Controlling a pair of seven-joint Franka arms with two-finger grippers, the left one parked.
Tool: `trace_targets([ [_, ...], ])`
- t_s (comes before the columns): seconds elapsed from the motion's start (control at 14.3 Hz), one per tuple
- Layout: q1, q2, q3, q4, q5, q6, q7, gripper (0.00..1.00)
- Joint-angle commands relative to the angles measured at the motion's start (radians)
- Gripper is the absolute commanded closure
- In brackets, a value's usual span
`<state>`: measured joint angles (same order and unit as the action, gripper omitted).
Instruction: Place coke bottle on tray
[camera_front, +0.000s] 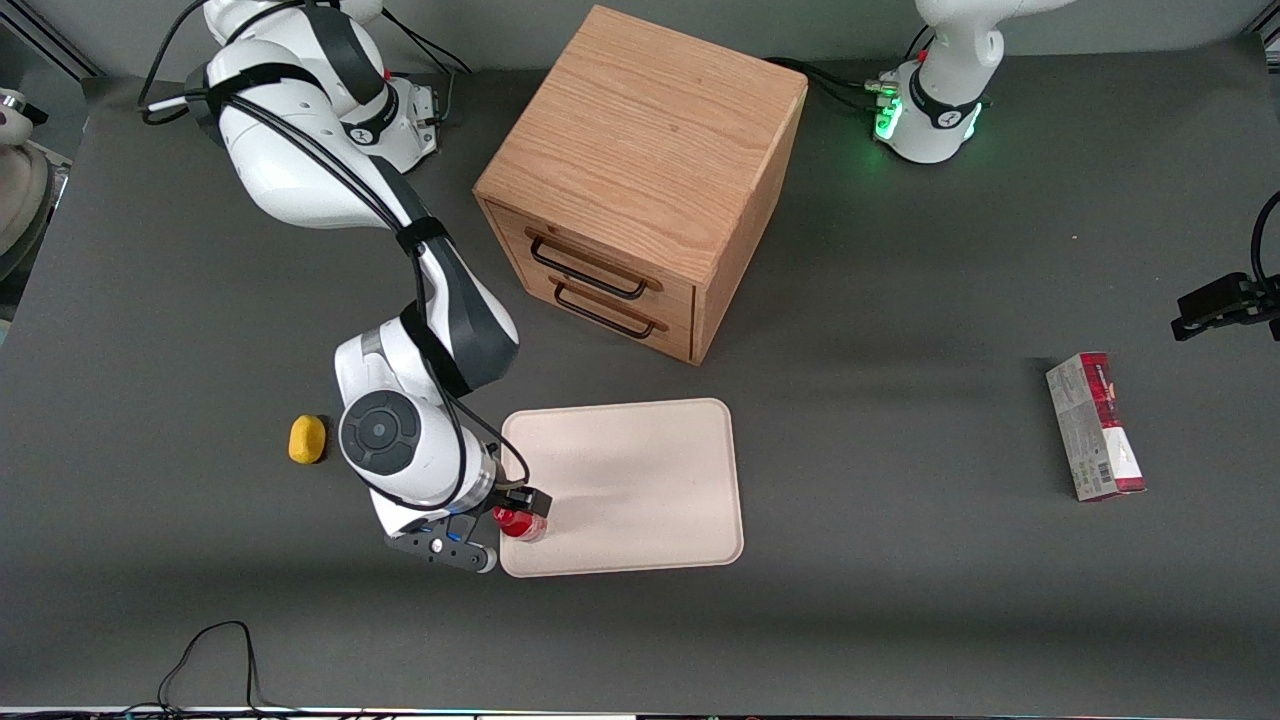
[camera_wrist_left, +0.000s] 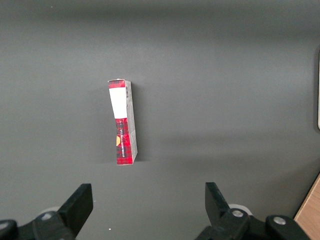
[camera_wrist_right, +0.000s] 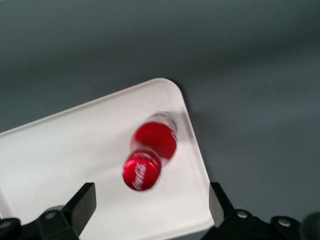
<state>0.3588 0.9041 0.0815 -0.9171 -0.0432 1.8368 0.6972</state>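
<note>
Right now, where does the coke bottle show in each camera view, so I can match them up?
Front view: the bottle stands on the tray, at its corner nearest the working arm and the camera, right by the gripper.
Right wrist view: bottle seen from above, cap up, between the open fingers, near the tray's rounded corner.
Left wrist view: not in it; the carton is.
Shared landmark: the tray.

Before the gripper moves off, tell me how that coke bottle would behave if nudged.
The coke bottle stands on the tray near a corner; narrow and tall, it probably tips easily. Round, so once down it would likely roll. The open gripper hangs above it, so nothing steadies it.
</note>
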Motion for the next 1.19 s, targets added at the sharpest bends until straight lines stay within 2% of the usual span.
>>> trace_targets([
  [0.0, -0.02, -0.14, -0.005, -0.144, 0.02, -0.056, -0.079, 0.0],
  [0.28, -0.075, -0.362, -0.009, -0.421, 0.081, -0.05, -0.207, 0.0],
  [0.77, -0.187, -0.75, -0.034, -0.848, 0.088, -0.047, -0.503, 0.0],
  [0.91, -0.195, -0.858, -0.086, -0.914, 0.088, -0.068, -0.603, 0.0],
  [1.12, -0.262, -0.907, -0.097, -0.882, 0.086, -0.158, -0.662, 0.0],
])
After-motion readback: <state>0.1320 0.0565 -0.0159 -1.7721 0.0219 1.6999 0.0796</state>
